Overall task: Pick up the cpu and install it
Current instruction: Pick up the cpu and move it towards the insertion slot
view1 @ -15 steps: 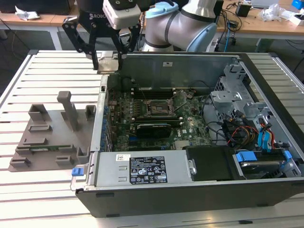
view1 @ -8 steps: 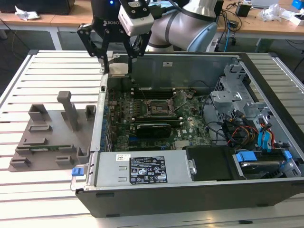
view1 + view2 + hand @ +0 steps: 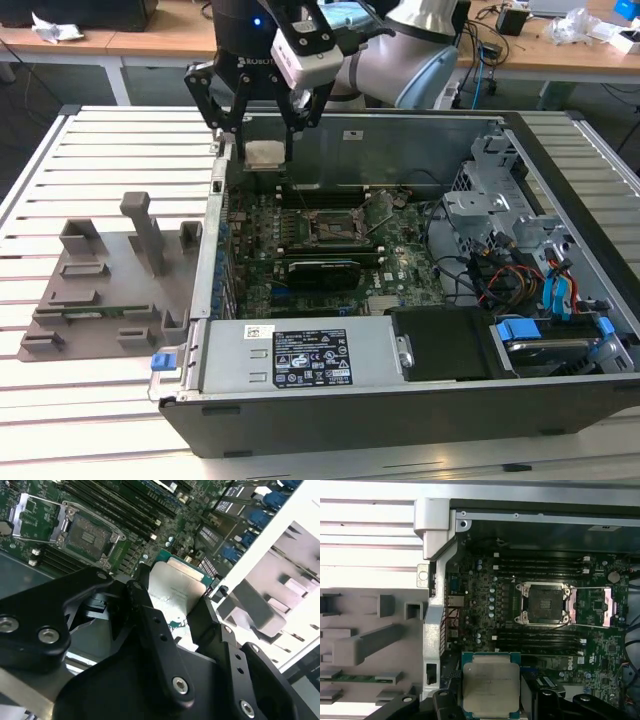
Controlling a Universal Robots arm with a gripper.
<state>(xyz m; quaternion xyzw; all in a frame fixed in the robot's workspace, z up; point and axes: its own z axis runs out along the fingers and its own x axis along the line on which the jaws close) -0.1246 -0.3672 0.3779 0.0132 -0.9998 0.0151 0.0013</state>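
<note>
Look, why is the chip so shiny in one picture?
In the second wrist view light glares off the chip, washing its top pale; in the first wrist view it looks evenly grey; in the exterior view the slatted table shines bright white.

We see the arm (image 3: 400, 62) bent in from the exterior view's right — hand (image 3: 260, 142) pointing down, fingers (image 3: 150, 625) clamped on the cpu (image 3: 490, 687).

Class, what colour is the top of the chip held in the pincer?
Silvery grey with a green border; the chip shows best in the first wrist view.
</note>
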